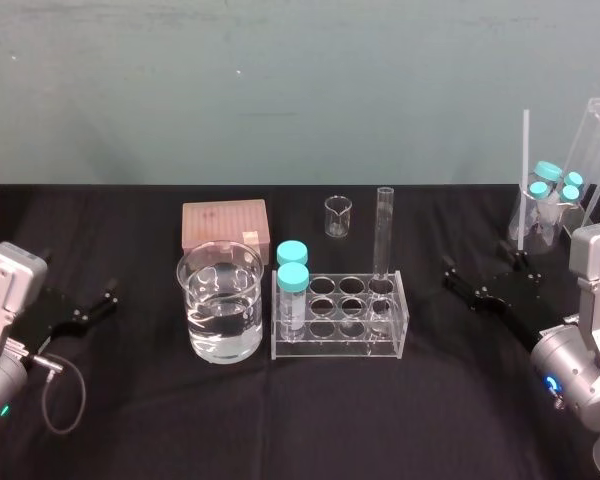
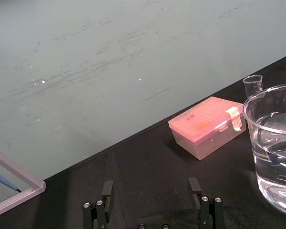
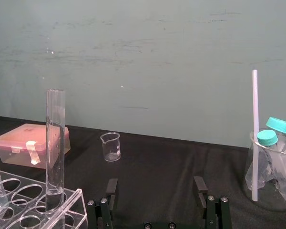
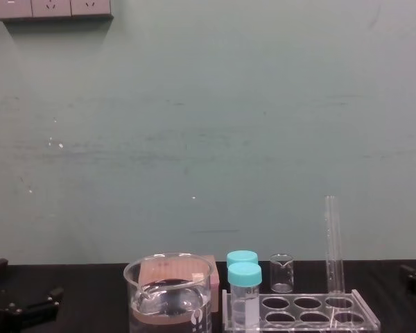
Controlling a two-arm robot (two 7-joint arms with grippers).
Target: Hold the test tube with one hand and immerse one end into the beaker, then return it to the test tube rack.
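Just now the right pincer [image 3: 156, 181] and the left pincer [image 2: 151, 183] sit low at the table's two sides, fingers spread, holding nothing. Off the right pincer's left stands the test tube [image 1: 383, 235], upright in the test tube rack [image 1: 335, 348], in the rear corner hole nearest that pincer. Between rack and left pincer is the beaker [image 1: 220, 300], partly filled with clear liquid.
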